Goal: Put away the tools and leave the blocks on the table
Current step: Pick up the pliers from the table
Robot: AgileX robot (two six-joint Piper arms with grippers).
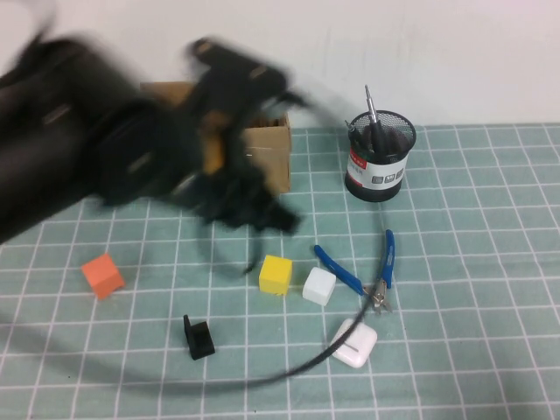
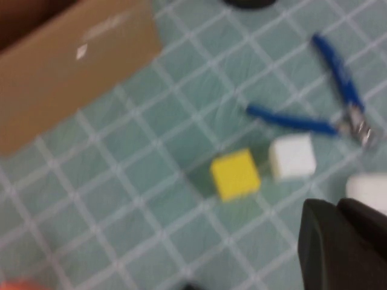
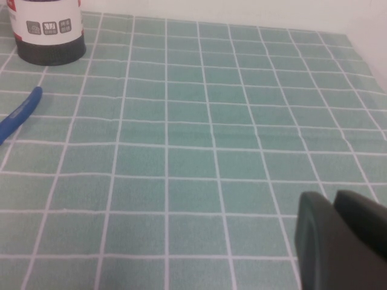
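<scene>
The blue-handled pliers (image 1: 360,273) lie open on the teal table (image 1: 472,262) to the right of the blocks; they also show in the left wrist view (image 2: 326,115). A black mesh cup (image 1: 380,156) at the back holds dark tools, and a thin metal-tipped rod (image 1: 371,103) sticks out of it. The orange block (image 1: 103,275), yellow block (image 1: 276,274) and white block (image 1: 319,286) sit on the table. My left gripper (image 1: 258,213), blurred, hangs above the table behind the yellow block (image 2: 236,174); it (image 2: 335,205) is shut and empty. My right gripper (image 3: 332,196) is shut and empty over bare table.
A cardboard box (image 1: 267,144) stands at the back behind the left arm. A white rounded case (image 1: 353,343) and a small black L-shaped bracket (image 1: 199,338) lie near the front. A black cable (image 1: 350,337) loops across the table past the pliers.
</scene>
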